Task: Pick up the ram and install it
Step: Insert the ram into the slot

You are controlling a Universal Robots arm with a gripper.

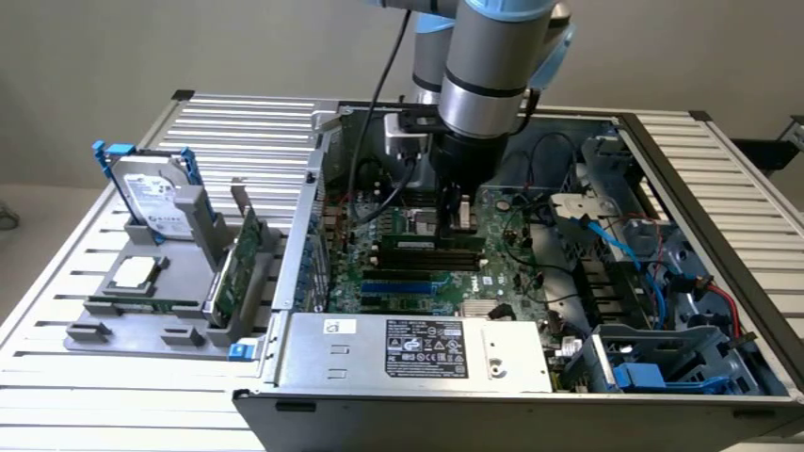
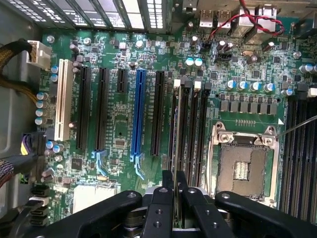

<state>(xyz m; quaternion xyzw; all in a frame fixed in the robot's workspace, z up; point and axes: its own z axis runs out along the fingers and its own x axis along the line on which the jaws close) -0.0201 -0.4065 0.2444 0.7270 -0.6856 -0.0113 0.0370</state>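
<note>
Evidently the tool (image 2: 174,179) is pinching the ram (image 2: 174,129), held edge-down along the outermost black memory slot (image 2: 184,129), near the empty CPU socket (image 2: 242,168). In the exterior view this spot lies at twelve o'clock from the power supply (image 1: 421,347). To do this well, the stick should probably run parallel to the slot, notch matched, with pressure straight and even. Whether it is seated, I cannot tell.

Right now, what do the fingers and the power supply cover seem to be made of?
The fingers: matte black, perhaps anodised metal or hard plastic; screw holes show. The power supply cover: likely bare grey sheet metal, with dull sheen.
</note>
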